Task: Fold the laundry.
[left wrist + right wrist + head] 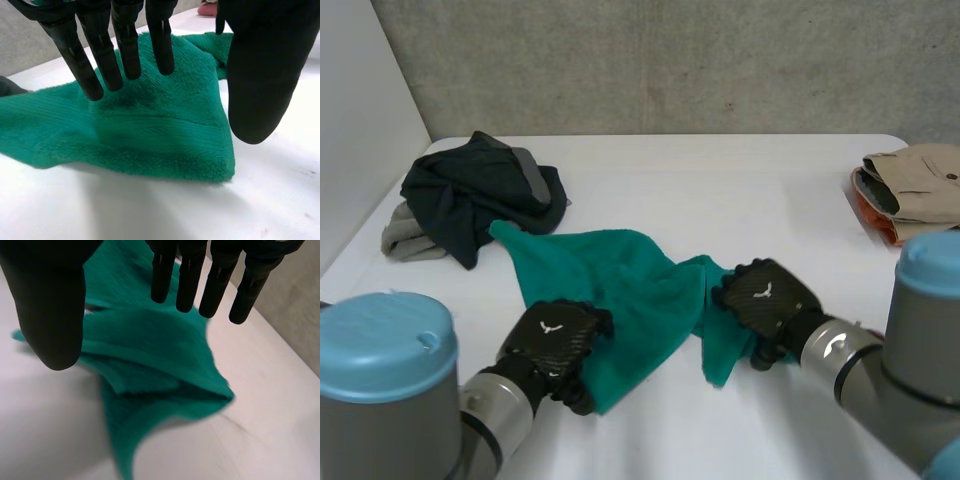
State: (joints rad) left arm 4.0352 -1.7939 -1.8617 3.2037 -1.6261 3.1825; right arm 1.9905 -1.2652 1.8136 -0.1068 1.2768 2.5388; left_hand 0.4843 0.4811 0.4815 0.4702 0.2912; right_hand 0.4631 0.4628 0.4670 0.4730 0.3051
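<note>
Left wrist view shows straight fingers of the left hand spread, thumb apart, over the green towel at its end nearer the dark clothes heap. Fingers of the right hand are likewise straight and apart above a bunched edge. Rumpled, one tip just beside that heap, the towel looks soft, light and limp, so pinching its corners seems best.
</note>
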